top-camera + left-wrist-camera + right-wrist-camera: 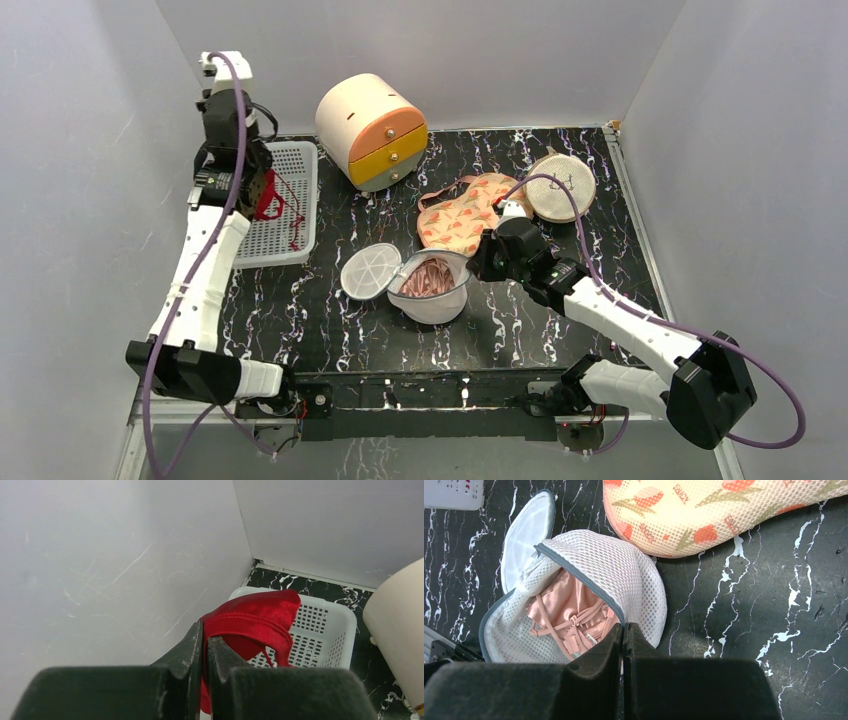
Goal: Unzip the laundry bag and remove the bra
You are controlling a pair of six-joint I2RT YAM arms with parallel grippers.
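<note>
The white mesh laundry bag [440, 300] lies open at the table's middle, its round lid [368, 270] folded out to the left. A pink bra [430, 277] fills it. My right gripper [478, 262] is shut on the bag's blue-grey rim on its right side. The right wrist view shows the bag [624, 575], the pink bra [569, 615] and my shut right gripper [624, 626]. My left gripper [262, 195] is shut on a red bra [270, 203] that hangs over the white basket [290, 235]. The left wrist view shows the left gripper [205, 637] and the red bra [255, 617].
A cream drum cabinet with orange and yellow drawers [370, 130] stands at the back. A patterned mesh pouch [465, 215] and a round beige pouch [560, 185] lie behind the bag. The basket [325, 630] sits in the back left corner by the walls.
</note>
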